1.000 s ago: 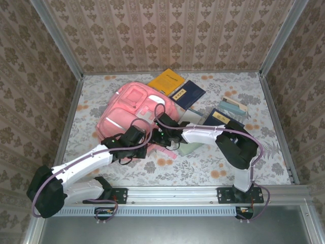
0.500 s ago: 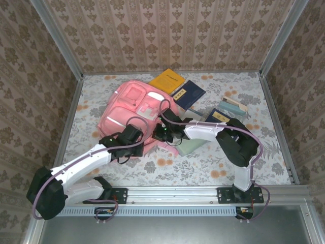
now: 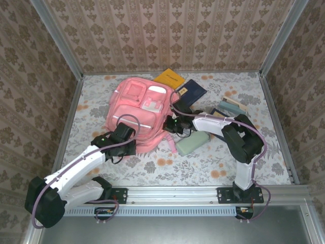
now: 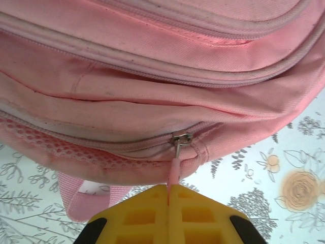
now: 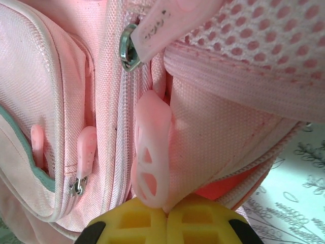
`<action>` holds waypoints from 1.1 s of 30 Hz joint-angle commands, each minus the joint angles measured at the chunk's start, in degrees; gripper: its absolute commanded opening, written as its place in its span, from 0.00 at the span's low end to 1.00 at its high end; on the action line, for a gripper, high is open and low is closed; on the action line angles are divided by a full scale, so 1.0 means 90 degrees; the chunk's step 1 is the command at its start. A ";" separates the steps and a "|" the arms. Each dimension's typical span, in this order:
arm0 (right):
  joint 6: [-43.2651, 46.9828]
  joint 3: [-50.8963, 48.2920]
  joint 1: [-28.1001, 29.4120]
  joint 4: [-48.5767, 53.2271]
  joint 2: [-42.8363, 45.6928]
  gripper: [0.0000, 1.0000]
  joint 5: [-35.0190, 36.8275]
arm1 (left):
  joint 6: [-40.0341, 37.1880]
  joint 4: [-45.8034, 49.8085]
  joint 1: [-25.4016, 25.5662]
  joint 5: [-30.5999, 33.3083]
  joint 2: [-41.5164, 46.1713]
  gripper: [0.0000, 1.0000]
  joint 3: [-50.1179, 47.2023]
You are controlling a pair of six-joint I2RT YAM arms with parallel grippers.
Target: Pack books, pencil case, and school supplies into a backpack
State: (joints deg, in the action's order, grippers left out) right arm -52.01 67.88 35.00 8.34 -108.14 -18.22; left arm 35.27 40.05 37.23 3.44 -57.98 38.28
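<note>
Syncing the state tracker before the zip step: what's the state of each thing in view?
left gripper: shut on the zipper pull
right gripper: shut on a fold of the backpack's fabric
backpack: lying front-up on the table
pencil case: on table beside backpack, unpacked
yellow-orange book: closed, on table, unpacked
navy book with gold label: closed, on table, unpacked
teal pieces: on table, unpacked
</note>
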 commanded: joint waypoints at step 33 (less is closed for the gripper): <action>0.1133 0.0077 -0.0498 0.0422 0.0579 0.32 0.0155 | 0.0145 -0.0460 -0.0106 -0.0293 -0.0764 0.25 0.0732</action>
State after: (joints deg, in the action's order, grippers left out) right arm -41.93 70.24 29.65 14.57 -107.72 -17.89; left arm 35.88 37.04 34.72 2.31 -62.89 42.78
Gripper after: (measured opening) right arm 0.300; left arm 0.241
